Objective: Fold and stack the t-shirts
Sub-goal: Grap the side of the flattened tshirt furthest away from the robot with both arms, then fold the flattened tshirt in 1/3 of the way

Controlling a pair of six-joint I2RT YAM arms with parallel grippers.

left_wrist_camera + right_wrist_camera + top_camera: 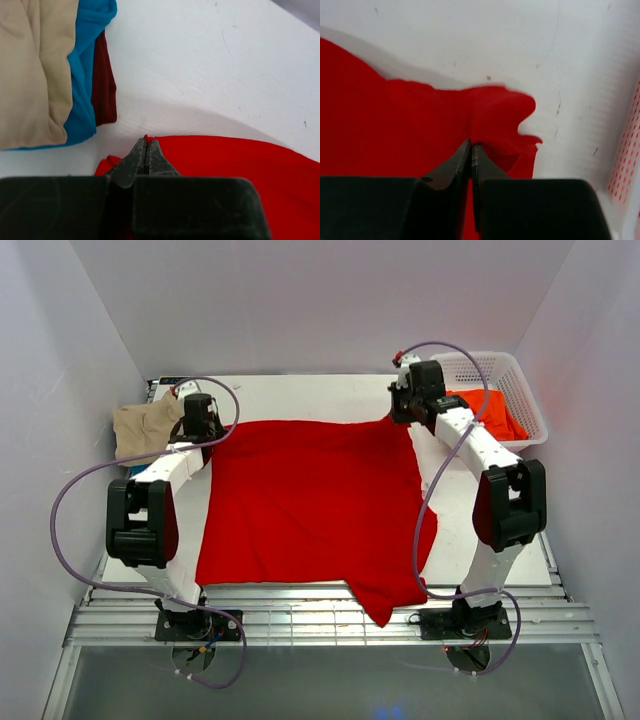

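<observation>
A bright red t-shirt [310, 505] lies spread over the middle of the table, one corner hanging past the front edge. My left gripper [213, 427] is shut on its far left corner [146, 138]. My right gripper [398, 416] is shut on its far right corner [490, 115]. A stack of folded shirts sits at the far left: tan [30, 70] on top, teal blue [85, 75] under it, dark red [104, 85] at the bottom. An orange t-shirt [490, 412] lies in the basket.
A white lattice basket [505, 380] stands at the far right corner; its wall shows in the right wrist view [625, 165]. White enclosure walls stand on three sides. A slatted metal rail [320, 625] runs along the front edge.
</observation>
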